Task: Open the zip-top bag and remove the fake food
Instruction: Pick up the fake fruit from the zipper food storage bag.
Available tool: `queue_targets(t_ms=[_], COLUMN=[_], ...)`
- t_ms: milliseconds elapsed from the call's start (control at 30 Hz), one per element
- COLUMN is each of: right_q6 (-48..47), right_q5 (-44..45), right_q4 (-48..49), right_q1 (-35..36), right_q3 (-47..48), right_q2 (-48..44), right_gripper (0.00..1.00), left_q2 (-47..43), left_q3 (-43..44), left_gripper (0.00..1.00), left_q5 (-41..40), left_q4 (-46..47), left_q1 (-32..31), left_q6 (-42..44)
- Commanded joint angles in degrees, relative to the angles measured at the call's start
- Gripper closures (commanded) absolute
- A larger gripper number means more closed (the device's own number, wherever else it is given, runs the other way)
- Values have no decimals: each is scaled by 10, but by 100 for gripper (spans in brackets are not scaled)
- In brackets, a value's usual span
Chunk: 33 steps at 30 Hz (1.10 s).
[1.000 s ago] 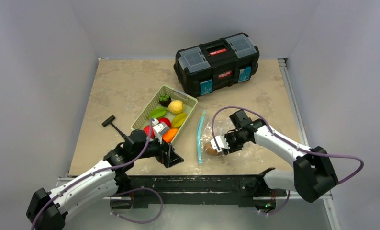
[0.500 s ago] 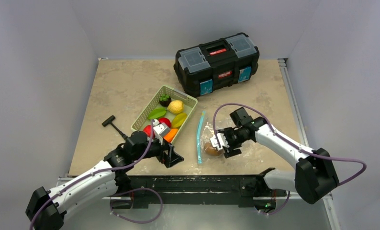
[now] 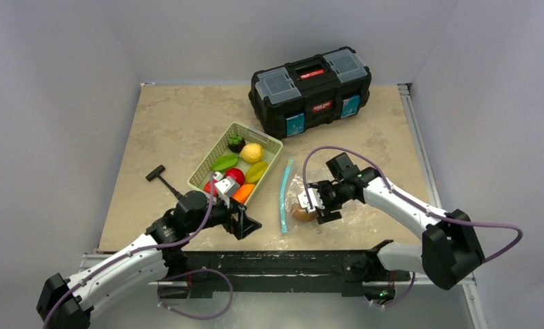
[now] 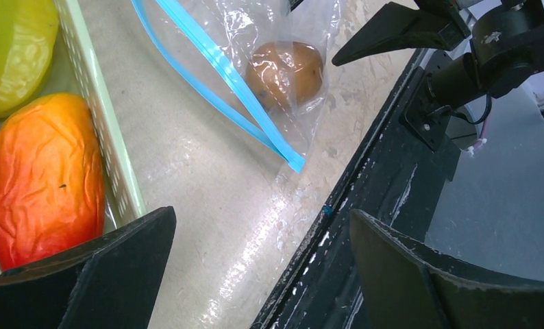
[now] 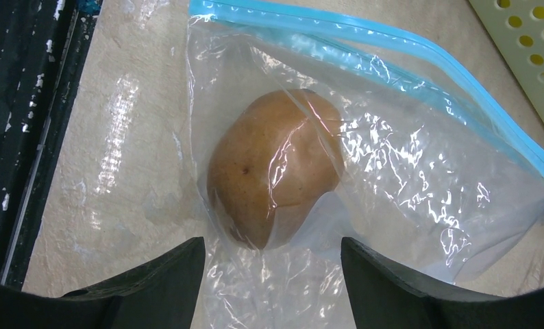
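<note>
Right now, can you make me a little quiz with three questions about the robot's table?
1. True or false: the brown fake food lies inside the zip-top bag.
2. Where is the orange fake food? A: in the green basket. B: in the bag. C: on the black toolbox.
3. Fill the gap: the right tool above the bag is ___ (open or shut).

Key: 1 true; 2 A; 3 open.
</note>
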Motion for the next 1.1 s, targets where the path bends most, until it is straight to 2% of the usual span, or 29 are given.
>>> queue_targets(t_ms=[0, 267, 533, 767, 867, 1067], right_q6=[12, 13, 20, 13, -25, -74], right_q5=[10, 20, 41, 74, 87, 80], right_q4=[23, 27, 41, 49, 50, 55], right_q1=[7, 12, 37, 44, 44, 44], right_q3=[-3, -6, -2, 14, 6, -6], right_q2=[9, 17, 47, 72, 66, 56], right_gripper=[29, 30, 31, 39, 45, 54], left_q2=[-5, 14, 42, 59, 65, 127], left_q3=[-10, -13, -1, -14, -32, -16], left_gripper=[2, 0, 1, 8, 9, 10], left_q5=[-21, -37, -8, 28, 41, -28], left_q4=[30, 36, 52, 87, 132, 138], left_q1=[-4, -4, -4, -9, -32, -105], left_q6=[16, 31, 63, 129, 153, 200])
